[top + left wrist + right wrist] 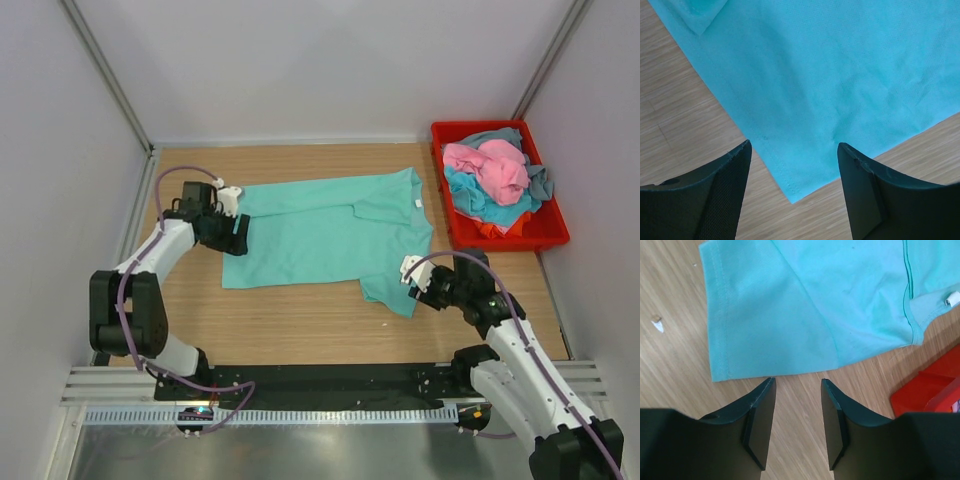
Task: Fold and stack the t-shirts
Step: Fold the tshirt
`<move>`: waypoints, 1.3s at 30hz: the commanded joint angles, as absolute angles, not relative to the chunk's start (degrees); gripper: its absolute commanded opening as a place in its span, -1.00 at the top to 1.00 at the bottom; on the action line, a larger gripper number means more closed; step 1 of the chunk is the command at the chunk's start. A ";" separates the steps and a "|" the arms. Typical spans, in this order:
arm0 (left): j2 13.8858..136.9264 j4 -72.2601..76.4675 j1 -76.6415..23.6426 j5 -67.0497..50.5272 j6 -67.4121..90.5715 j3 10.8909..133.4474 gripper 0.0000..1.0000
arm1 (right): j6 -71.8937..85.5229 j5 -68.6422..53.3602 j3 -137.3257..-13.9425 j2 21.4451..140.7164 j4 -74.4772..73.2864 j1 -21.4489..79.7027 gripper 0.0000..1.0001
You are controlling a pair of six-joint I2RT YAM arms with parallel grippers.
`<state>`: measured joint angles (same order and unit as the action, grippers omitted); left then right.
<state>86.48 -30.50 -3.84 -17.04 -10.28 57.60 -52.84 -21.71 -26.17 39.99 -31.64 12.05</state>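
A teal-green t-shirt [330, 235] lies spread flat on the wooden table, collar toward the right. My left gripper [238, 232] hovers at its left edge, open. In the left wrist view a hem corner of the shirt [840, 75] lies on the wood between the spread fingers of this gripper [794, 147], ungripped. My right gripper [412, 275] sits at the shirt's near right sleeve, open. In the right wrist view the sleeve of the shirt [805, 305] ends just beyond the fingertips of that gripper [798, 382], with bare wood between them.
A red bin [505, 238] stands at the right of the table with a pink shirt [490, 165], a turquoise one [480, 200] and a grey-blue one [540, 180] heaped inside. Its corner [927, 390] shows in the right wrist view. A small white scrap [657, 325] lies on the wood.
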 commanded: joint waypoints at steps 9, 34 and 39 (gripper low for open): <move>91.50 -32.34 -3.95 -22.68 -9.23 59.68 -0.35 | -52.46 -26.11 -26.54 43.07 -32.67 11.60 0.05; 100.37 -35.86 -6.68 -30.85 -10.99 63.28 -0.28 | -25.59 -8.61 -59.95 81.93 -17.46 9.06 -0.06; 101.07 -34.54 -6.85 -31.73 -9.32 63.90 -0.28 | -16.18 -14.75 -70.65 95.67 -21.10 7.38 0.03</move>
<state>100.66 -34.79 -6.63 -29.08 -9.65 61.89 -24.53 -11.25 -67.64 90.11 -14.39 8.23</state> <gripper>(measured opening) 0.639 0.488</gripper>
